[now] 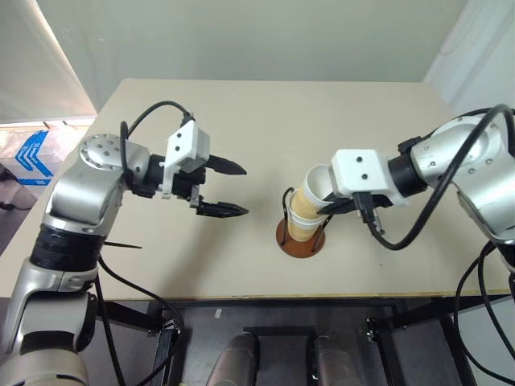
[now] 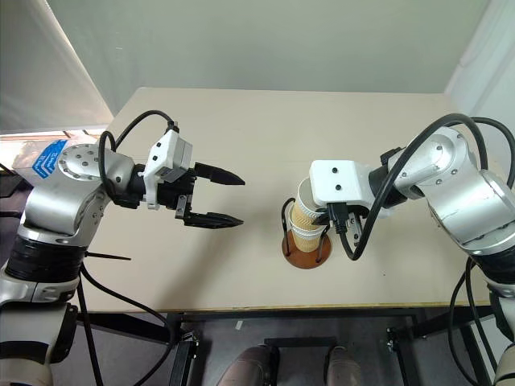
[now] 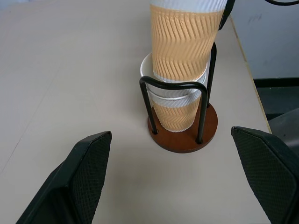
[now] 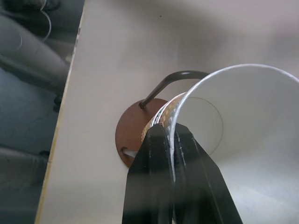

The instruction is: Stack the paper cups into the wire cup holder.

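The wire cup holder (image 1: 299, 244) stands on its reddish-brown disc near the table's front edge, right of centre. Two paper cups (image 3: 174, 112) sit nested between its black wire loops. A third paper cup (image 3: 185, 42) is tilted and partly pushed into them from above. My right gripper (image 4: 169, 131) is shut on that top cup's white rim, one finger inside and one outside. My left gripper (image 1: 245, 190) hovers open to the left of the holder, well apart from it and pointing at it, with nothing between its fingers.
The beige table (image 1: 265, 112) stretches far behind and to the left of the holder. Its front edge (image 1: 282, 296) runs close in front of the holder's base. A blue-and-white bag (image 1: 32, 157) lies off the table at the far left.
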Controlling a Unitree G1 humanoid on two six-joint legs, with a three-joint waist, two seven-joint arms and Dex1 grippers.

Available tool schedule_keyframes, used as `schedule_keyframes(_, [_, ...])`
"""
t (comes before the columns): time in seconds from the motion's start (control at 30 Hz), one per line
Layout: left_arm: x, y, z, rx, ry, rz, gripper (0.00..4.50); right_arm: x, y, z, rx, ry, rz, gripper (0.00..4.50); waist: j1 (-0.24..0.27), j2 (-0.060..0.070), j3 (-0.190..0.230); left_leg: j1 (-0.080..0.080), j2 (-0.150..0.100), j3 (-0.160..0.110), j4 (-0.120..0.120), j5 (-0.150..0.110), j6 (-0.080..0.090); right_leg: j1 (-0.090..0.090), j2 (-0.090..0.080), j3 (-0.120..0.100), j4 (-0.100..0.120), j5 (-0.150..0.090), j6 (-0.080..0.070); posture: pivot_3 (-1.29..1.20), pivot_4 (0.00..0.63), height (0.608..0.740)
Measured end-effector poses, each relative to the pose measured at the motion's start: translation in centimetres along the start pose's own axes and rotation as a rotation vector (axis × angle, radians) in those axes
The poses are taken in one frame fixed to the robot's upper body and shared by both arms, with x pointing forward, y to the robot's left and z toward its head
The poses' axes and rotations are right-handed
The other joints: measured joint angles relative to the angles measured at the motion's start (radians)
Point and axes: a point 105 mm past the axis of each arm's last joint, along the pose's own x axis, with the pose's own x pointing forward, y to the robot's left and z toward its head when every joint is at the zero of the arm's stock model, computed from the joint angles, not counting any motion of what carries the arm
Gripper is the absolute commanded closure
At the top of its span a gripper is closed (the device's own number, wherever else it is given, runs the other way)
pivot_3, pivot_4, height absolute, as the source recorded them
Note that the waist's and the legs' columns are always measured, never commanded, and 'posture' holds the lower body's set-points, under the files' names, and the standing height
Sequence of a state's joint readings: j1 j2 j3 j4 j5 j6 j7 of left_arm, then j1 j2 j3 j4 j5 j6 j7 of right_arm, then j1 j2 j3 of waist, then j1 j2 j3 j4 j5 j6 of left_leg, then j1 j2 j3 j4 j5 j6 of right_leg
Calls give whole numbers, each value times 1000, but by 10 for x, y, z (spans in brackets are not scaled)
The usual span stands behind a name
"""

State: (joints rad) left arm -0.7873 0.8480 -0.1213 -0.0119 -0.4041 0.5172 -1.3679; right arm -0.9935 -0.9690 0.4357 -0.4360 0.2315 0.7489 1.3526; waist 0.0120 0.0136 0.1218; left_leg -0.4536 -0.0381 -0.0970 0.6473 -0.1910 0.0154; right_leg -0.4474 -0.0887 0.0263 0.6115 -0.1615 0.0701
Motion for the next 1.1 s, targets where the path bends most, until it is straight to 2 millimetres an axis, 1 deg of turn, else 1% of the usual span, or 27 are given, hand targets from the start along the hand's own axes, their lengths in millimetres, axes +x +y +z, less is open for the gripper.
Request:
schedule_keyframes(0.03, [0,0,0,5,1,1,0,1,0,-1,-5,8,7,3863,0,0,0,0,0,0,0,0,0,0,0,0,0,0,0,0,150,740])
schedule_keyframes(0.13, [0,2,-2,7,6,8,0,4,-2,0,-2,-3,10,2906,-1,0,0,0,0,0,0,0,0,0,0,0,0,0,0,0,150,740])
schedule_keyframes(0.23, [1,2,-2,6,5,6,0,7,-11,8,13,-43,-13,1914,-2,0,0,0,0,0,0,1,0,0,0,0,1,1,-1,0,150,740])
schedule_keyframes(0.3, [1,2,-2,10,7,6,0,3,-20,13,51,-85,-55,1279,-3,0,0,0,0,0,0,1,0,0,0,0,0,1,-1,0,150,740])
schedule_keyframes(0.4, [1,2,-3,13,9,8,0,-5,-32,19,126,-162,-119,1279,-2,0,0,0,0,0,0,1,0,0,0,0,0,1,-1,0,150,740])
schedule_keyframes(0.47, [1,3,-3,13,10,16,0,-15,-38,24,195,-234,-163,1279,-1,0,0,0,0,0,0,1,0,0,0,0,0,1,-1,0,150,740])
schedule_keyframes(0.53, [2,6,-3,15,11,48,0,-27,-42,24,266,-288,-219,1279,1,0,0,0,0,0,0,2,-2,0,0,-1,-1,1,-1,0,150,740])
schedule_keyframes(0.57, [2,10,-4,11,7,78,0,-35,-44,21,312,-307,-261,1279,3,0,0,0,0,0,0,5,-8,0,0,-1,0,1,-1,0,150,740])
schedule_keyframes(0.6, [2,19,-5,-6,-17,139,0,-43,-46,13,374,-324,-319,1279,5,0,0,0,-1,0,0,6,-9,1,0,-1,0,1,-1,0,150,740])
schedule_keyframes(0.63, [1,24,-7,-18,-25,177,0,-46,-47,8,406,-327,-343,1279,6,0,0,0,-1,0,0,6,-9,1,0,-1,0,1,-1,0,150,740])
schedule_keyframes(0.7, [1,42,-11,-44,-35,306,0,-54,-48,-8,489,-323,-436,1279,7,-1,0,0,-1,0,0,7,-10,1,-1,0,0,1,-1,0,150,740])
schedule_keyframes(0.73, [-1,49,-14,-52,-32,354,0,-57,-49,-14,519,-320,-474,1279,7,-1,0,0,-1,0,0,7,-10,0,-1,0,0,2,0,0,150,740])
schedule_keyframes(0.83, [-1,57,-16,-55,-41,442,0,-66,-47,-41,619,-294,-621,1279,7,-1,0,1,0,0,0,7,-10,1,-1,0,0,2,1,0,150,740])
schedule_keyframes(0.93, [-5,60,-27,-67,-17,521,0,-66,-34,-77,743,-225,-728,1279,6,-1,0,1,0,1,-1,7,-11,0,0,0,0,3,3,0,150,740])
schedule_keyframes(1.0, [-7,61,-37,-102,-7,577,0,-65,-20,-95,805,-187,-782,1279,6,-1,0,1,0,2,-2,7,-11,0,0,0,0,3,4,0,150,740])
schedule_keyframes(1.1, [-13,61,-57,-170,9,669,0,-59,-2,-118,860,-107,-825,1279,6,-1,0,1,0,2,-1,7,-11,1,0,1,0,3,5,0,150,740])
